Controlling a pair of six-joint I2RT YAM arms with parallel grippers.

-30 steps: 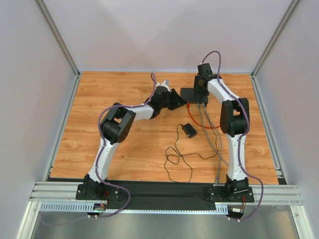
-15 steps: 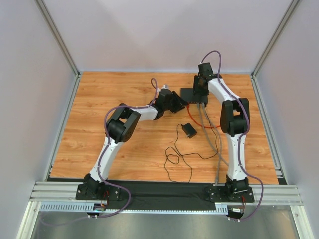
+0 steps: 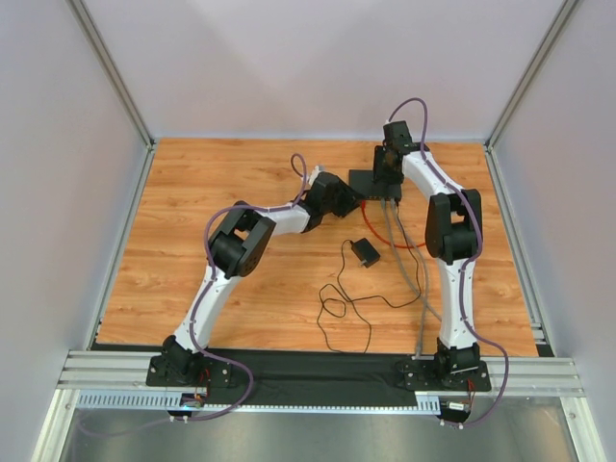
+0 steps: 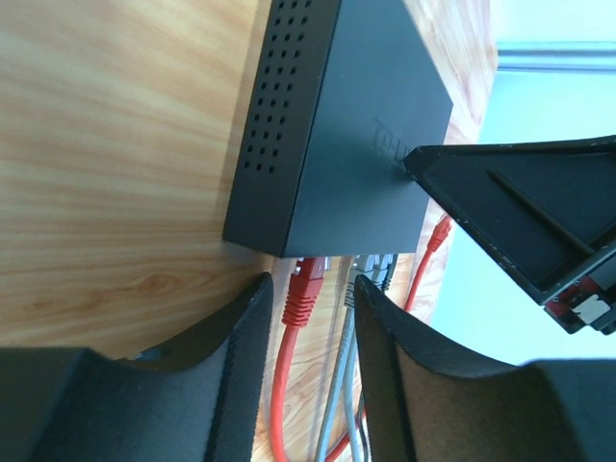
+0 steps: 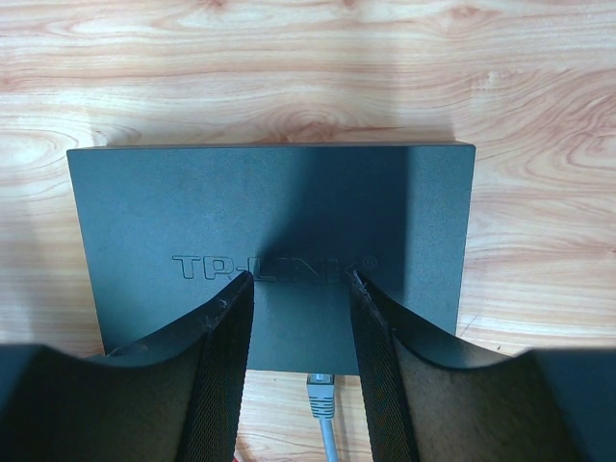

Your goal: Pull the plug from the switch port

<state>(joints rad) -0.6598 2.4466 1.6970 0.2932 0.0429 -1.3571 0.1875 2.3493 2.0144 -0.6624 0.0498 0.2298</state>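
Note:
The flat black network switch [image 3: 373, 183] lies at the back of the table, its sockets facing the near side. In the left wrist view the switch [image 4: 337, 125] has a red plug [image 4: 306, 289] seated in its end socket and grey plugs [image 4: 373, 269] beside it. My left gripper [image 4: 310, 294] is open, one finger on each side of the red plug, with a gap on both sides. My right gripper [image 5: 294, 279] is open, its fingertips resting on top of the switch [image 5: 269, 212], above a grey plug [image 5: 320, 393]. In the top view the left gripper [image 3: 352, 199] is at the switch's near-left corner.
A small black square adapter [image 3: 365, 252] with a thin black cord [image 3: 337, 300] lies in front of the switch. A red cable [image 3: 409, 243] loops and grey cables [image 3: 422, 279] run toward the right arm's base. Grey walls enclose the table.
My left arm has reached to the right, bringing its open gripper up to the switch's socket side around the red plug. The right arm and the switch have not moved.

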